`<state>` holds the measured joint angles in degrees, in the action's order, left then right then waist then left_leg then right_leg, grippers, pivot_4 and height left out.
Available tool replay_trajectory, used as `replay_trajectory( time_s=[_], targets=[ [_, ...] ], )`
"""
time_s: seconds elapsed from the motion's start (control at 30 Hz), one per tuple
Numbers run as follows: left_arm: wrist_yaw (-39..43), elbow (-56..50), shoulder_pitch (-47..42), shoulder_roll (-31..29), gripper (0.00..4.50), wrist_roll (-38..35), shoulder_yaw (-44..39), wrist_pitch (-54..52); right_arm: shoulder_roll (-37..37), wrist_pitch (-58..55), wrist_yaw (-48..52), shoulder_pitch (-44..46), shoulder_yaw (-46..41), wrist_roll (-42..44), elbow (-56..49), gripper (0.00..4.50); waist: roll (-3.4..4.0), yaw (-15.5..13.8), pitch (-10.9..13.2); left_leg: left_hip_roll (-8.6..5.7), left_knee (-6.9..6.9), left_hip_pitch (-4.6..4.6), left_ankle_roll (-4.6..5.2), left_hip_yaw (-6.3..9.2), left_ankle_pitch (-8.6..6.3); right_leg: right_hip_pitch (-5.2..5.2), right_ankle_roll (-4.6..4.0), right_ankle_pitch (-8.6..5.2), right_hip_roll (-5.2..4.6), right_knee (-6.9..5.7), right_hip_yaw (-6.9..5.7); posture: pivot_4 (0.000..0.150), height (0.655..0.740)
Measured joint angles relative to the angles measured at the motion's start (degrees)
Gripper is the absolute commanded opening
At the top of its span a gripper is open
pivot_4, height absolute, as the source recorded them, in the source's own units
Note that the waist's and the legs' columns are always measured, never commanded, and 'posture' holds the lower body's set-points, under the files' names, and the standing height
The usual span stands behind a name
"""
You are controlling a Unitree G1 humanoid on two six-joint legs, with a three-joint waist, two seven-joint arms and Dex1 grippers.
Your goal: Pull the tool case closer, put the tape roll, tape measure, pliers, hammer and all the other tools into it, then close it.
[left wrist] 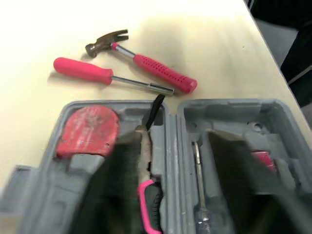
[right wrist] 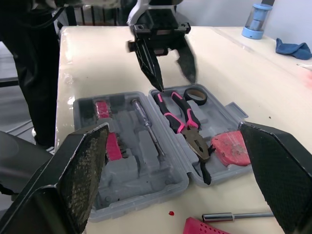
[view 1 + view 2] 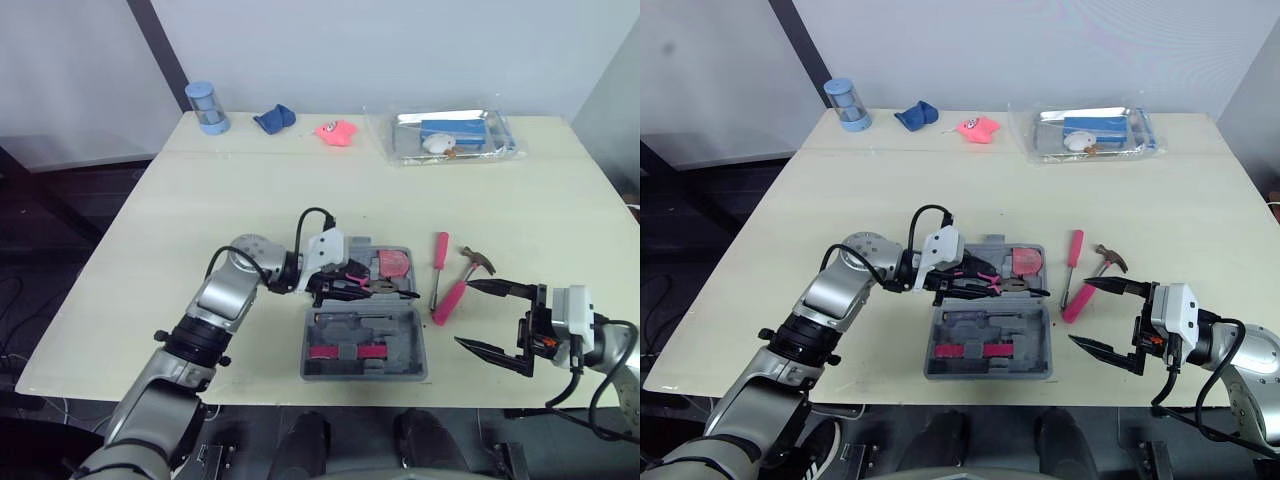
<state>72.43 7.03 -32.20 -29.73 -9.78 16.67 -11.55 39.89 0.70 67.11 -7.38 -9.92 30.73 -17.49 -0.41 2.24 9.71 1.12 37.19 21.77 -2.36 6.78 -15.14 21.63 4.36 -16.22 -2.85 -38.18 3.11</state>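
Note:
The grey tool case [image 3: 412, 345] lies open near the table's front edge. In its far half rest the pink-handled pliers [image 2: 183, 119], a black tape roll [image 2: 196, 95] and a red tape measure [image 3: 393, 263]. My left gripper [image 3: 350, 283] hovers open just over the pliers' handles [image 1: 146, 195], a finger [image 1: 117, 185] on either side. Just right of the case, the pink hammer [image 3: 452, 298] and a pink screwdriver [image 3: 440, 255] lie on the table. Right of these, my right gripper [image 3: 465, 313] stands open and holds nothing, near the front edge.
The case's near half holds a slim screwdriver [image 2: 146, 124] and red bit holders [image 3: 345, 350]. Along the table's far edge stand a blue cup [image 3: 207, 107], a blue cloth [image 3: 273, 119], a pink object [image 3: 337, 132] and a clear packet [image 3: 452, 135].

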Motion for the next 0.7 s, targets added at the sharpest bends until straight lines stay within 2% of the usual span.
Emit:
replay_trajectory(
  time_s=[0.07, 0.23, 0.4, 0.7],
  targets=[
    [0.26, 0.96, 0.65, 0.1, 0.18, -0.71, -0.54, 1.3, 0.0, 0.04, 0.03, -0.03, -0.01, 0.0, 0.2, 4.5, 0.0, -0.01, 0.0, 0.0, 0.01, 0.0, 0.0, 0.0, 0.0, 0.0, 0.0, 0.0, 0.0, 0.0, 0.0, 0.15, 0.74],
    [3.55, 4.97, 2.13, 0.53, 0.18, -2.78, -1.51, 6.49, 0.01, 0.42, 0.05, -0.03, -0.01, -0.01, 0.45, 4.5, 0.0, 0.02, 0.0, 0.0, 0.0, -0.01, 0.0, 0.0, 0.0, 0.0, 0.0, 0.0, 0.0, -0.01, 0.0, 0.15, 0.74],
    [7.15, 11.16, 3.43, -0.01, 0.18, -0.87, -0.15, 13.19, 0.02, 0.76, 0.04, -0.05, -0.01, -0.01, 0.48, 4.5, 0.01, 0.05, 0.0, 0.0, 0.0, -0.01, 0.0, 0.0, 0.0, 0.0, 0.0, 0.0, 0.01, -0.02, 0.0, 0.15, 0.74],
    [6.48, 19.69, 1.13, 2.42, 0.18, 3.31, 1.05, 19.03, 0.03, 0.82, 0.04, -0.11, -0.01, -0.03, 0.49, 4.5, 0.01, -0.02, 0.0, -0.02, 0.01, -0.01, 0.01, 0.0, 0.0, 0.0, 0.0, 0.0, 0.0, -0.02, 0.0, 0.15, 0.74]
  ],
)
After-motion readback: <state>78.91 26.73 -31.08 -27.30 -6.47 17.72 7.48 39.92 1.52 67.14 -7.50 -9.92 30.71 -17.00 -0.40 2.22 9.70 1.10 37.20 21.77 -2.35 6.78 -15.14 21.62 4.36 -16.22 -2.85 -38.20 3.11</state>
